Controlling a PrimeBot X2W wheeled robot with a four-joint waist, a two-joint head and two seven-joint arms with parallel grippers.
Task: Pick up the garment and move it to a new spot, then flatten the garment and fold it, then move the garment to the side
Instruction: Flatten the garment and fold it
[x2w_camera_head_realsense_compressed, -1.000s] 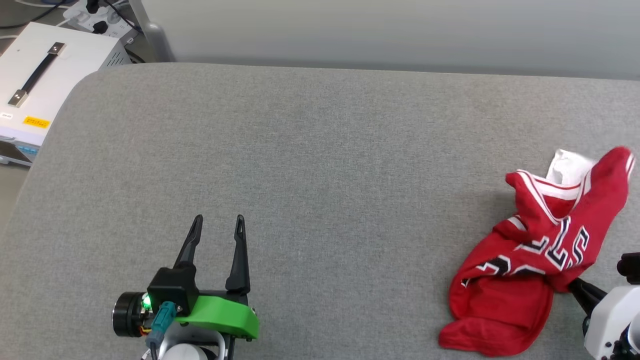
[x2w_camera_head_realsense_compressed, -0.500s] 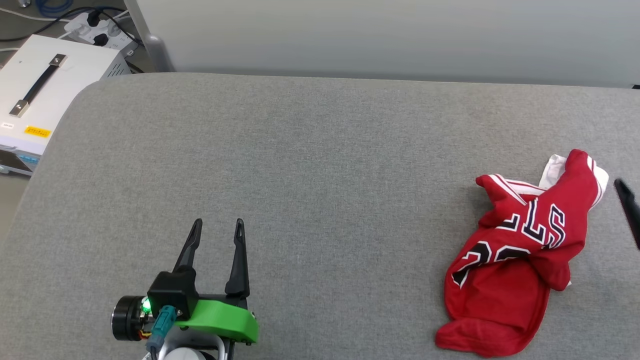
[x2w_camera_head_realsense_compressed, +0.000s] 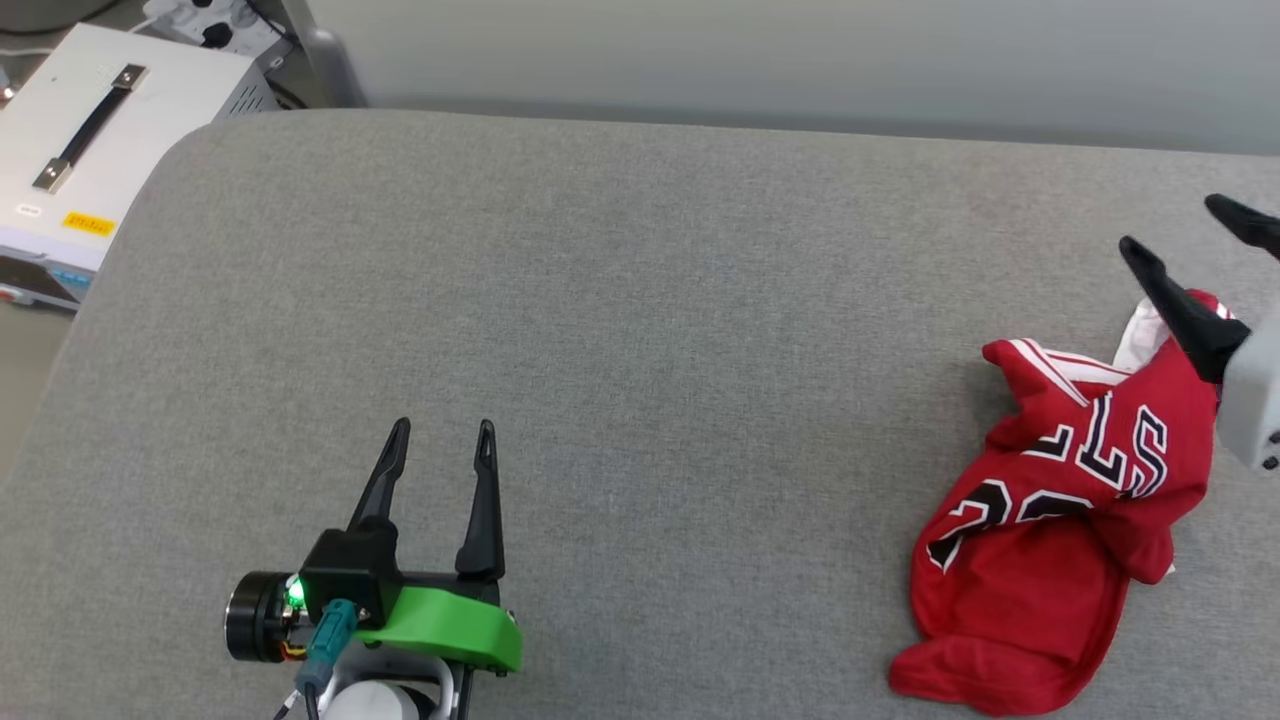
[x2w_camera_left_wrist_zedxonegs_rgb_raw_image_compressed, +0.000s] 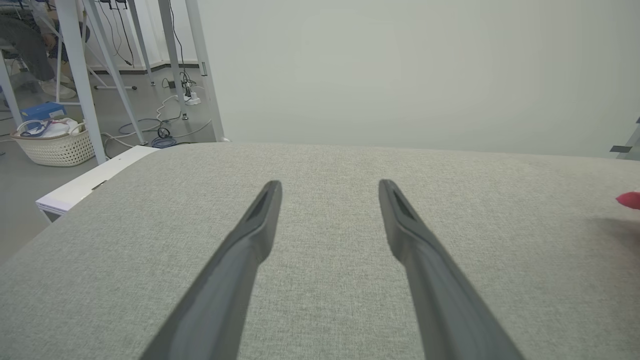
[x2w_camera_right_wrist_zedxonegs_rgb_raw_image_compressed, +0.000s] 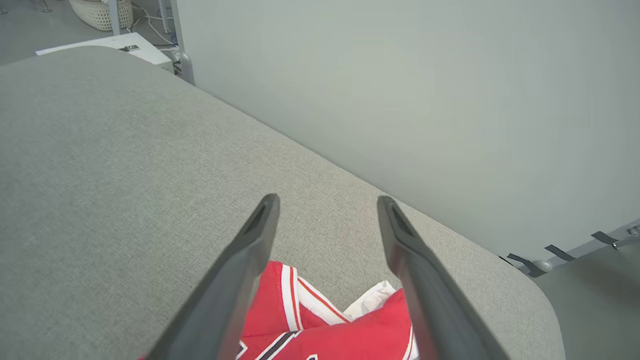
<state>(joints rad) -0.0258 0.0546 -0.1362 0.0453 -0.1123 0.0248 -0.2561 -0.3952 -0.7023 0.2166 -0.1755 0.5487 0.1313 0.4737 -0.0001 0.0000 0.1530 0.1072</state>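
We look down on a table (x2w_camera_head_realsense_compressed: 640, 350) padded in grey woven cloth with rounded corners, set against a plain pale wall (x2w_camera_head_realsense_compressed: 800, 50). Past its left end stands a white box (x2w_camera_head_realsense_compressed: 90, 130) with a black strap handle. It carries a yellow label (x2w_camera_head_realsense_compressed: 88, 223) whose print is too small for us to read. Farther off we see a woven basket (x2w_camera_left_wrist_zedxonegs_rgb_raw_image_compressed: 52, 145), metal legs (x2w_camera_left_wrist_zedxonegs_rgb_raw_image_compressed: 80, 75) and loose cables (x2w_camera_left_wrist_zedxonegs_rgb_raw_image_compressed: 165, 135) on a grey floor.

The garment (x2w_camera_head_realsense_compressed: 1060, 520) lies crumpled near the table's right end. We make out the black, white-edged letters "LS" right way up, and a creased number starting with "2".

The right gripper (x2w_camera_head_realsense_compressed: 1172, 224) hangs over the garment's far edge, fingers spread, with no cloth between them. The left gripper (x2w_camera_head_realsense_compressed: 443, 428) sits over bare cloth, its fingers also apart.
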